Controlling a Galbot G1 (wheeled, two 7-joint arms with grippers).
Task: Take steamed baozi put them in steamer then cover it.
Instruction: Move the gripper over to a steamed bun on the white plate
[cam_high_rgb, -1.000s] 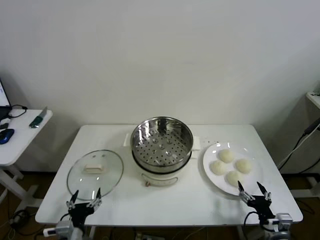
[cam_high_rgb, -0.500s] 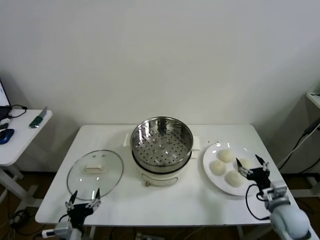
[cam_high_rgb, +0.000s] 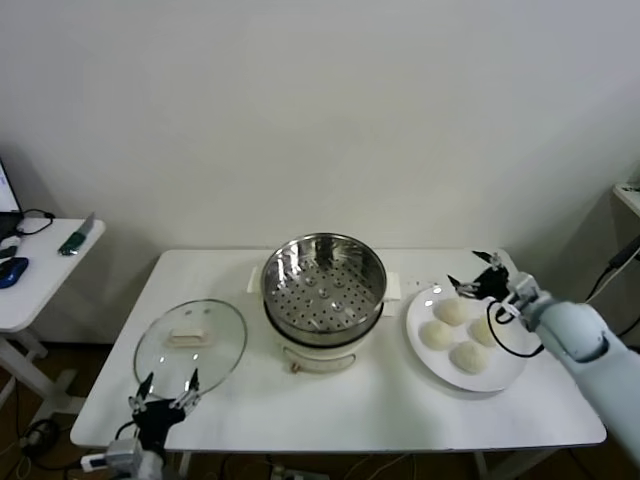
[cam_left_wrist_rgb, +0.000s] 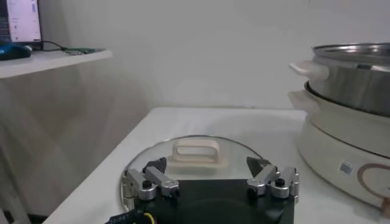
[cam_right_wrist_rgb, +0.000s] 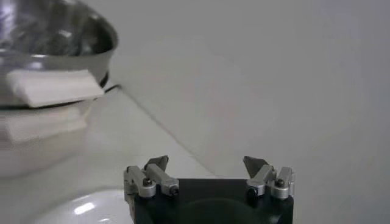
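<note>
Baozi (cam_high_rgb: 452, 311), four cream-white buns, are all sitting on the white plate (cam_high_rgb: 500, 375), so the loading is not yet begun. The steamer (cam_high_rgb: 323, 287) is standing empty, its perforated floor bare, and the cover (cam_high_rgb: 190, 346) is lying flat on the bench (cam_high_rgb: 350, 405), still off. By my judgement every step is left: four buns to carry over, then the lid to set on.

The right hand (cam_high_rgb: 478, 280) is hovering high by the far edge of the plate, its fingers spread wide with nothing between them. The nearest bun is lying below and slightly toward the robot from it; the other three are beyond that one, nearer the robot. The steamer is standing off to this hand's left, with bare bench between. Its forearm is reaching in from the robot's right, angled over the bench to the right of the plate.

The left hand (cam_high_rgb: 166, 392) is waiting low at the bench's near edge, fingers likewise apart and empty, with the cover lying just ahead of it.
</note>
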